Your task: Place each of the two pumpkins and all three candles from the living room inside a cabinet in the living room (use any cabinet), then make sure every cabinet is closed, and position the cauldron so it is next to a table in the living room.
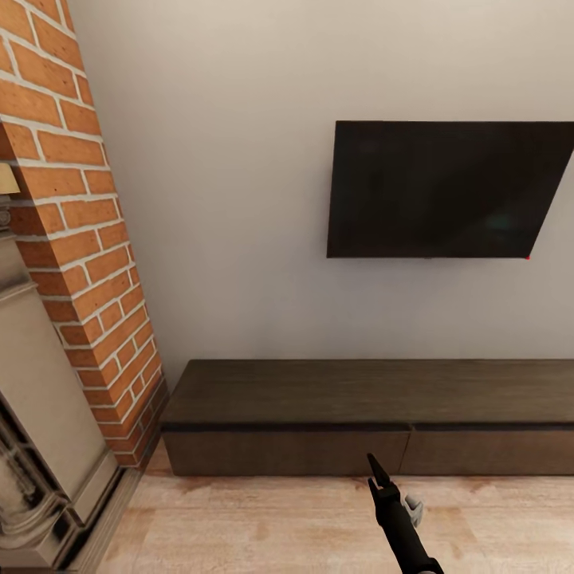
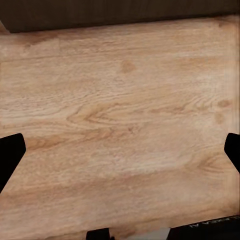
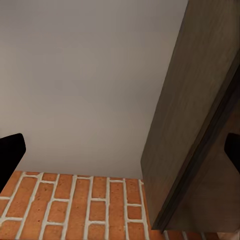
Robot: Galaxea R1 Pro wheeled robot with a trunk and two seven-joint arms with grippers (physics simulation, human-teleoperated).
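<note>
Presently on record, head view: the cabinet, a long, low dark-brown unit, stands against the pale wall with its flat drawer fronts flush and shut; its top is bare. Above it hangs a dark television, mounted on the wall, a small red light at its lower corner. To the cabinet's left rises a brick fireplace with a grey stone surround at its foot. Light wood floor runs in front of the cabinet.

Right gripper: a black arm reaches up from the lower edge, its tip just before the cabinet's drawer fronts. In the right wrist view the two black fingertips sit at opposite edges, spread wide, nothing between them; beyond lie the cabinet's end, the wall and the brickwork.

Left gripper: fingers likewise spread wide and empty, facing the floor boards, with the cabinet's dark base along one edge
</note>
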